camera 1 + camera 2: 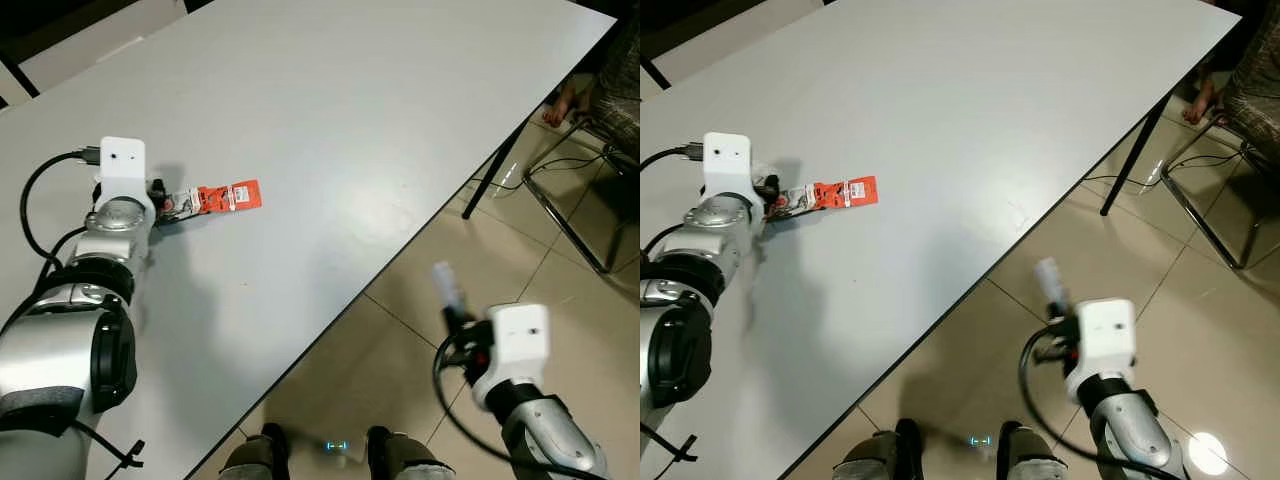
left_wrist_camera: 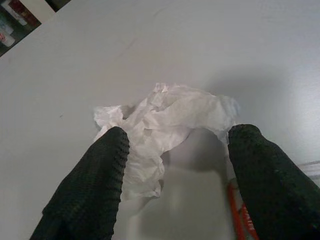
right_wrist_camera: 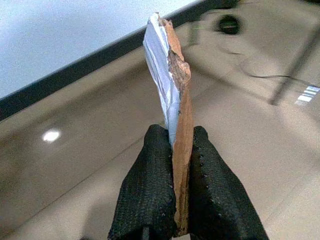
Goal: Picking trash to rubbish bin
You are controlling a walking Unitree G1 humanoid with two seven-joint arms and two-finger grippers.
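A crumpled white tissue (image 2: pixel 165 117) lies on the white table (image 1: pixel 350 100). My left gripper (image 2: pixel 180 134) is open, with one black finger on each side of the tissue. Right beside it on the table lies a flat orange wrapper (image 1: pixel 228 196); in the eye views my left wrist (image 1: pixel 122 190) covers the tissue. My right gripper (image 3: pixel 175 137) is off the table over the tiled floor. It is shut on a flat torn scrap (image 3: pixel 170 65), silver-blue on one face and brown on the other, which stands up from the fingers (image 1: pixel 446 284).
The table's dark edge runs diagonally between my two arms, with a black table leg (image 1: pixel 488 180) at the right. A metal chair (image 1: pixel 585 215), cables and a person's foot (image 1: pixel 560 100) are on the floor at the far right. My feet (image 1: pixel 320 450) stand by the table edge.
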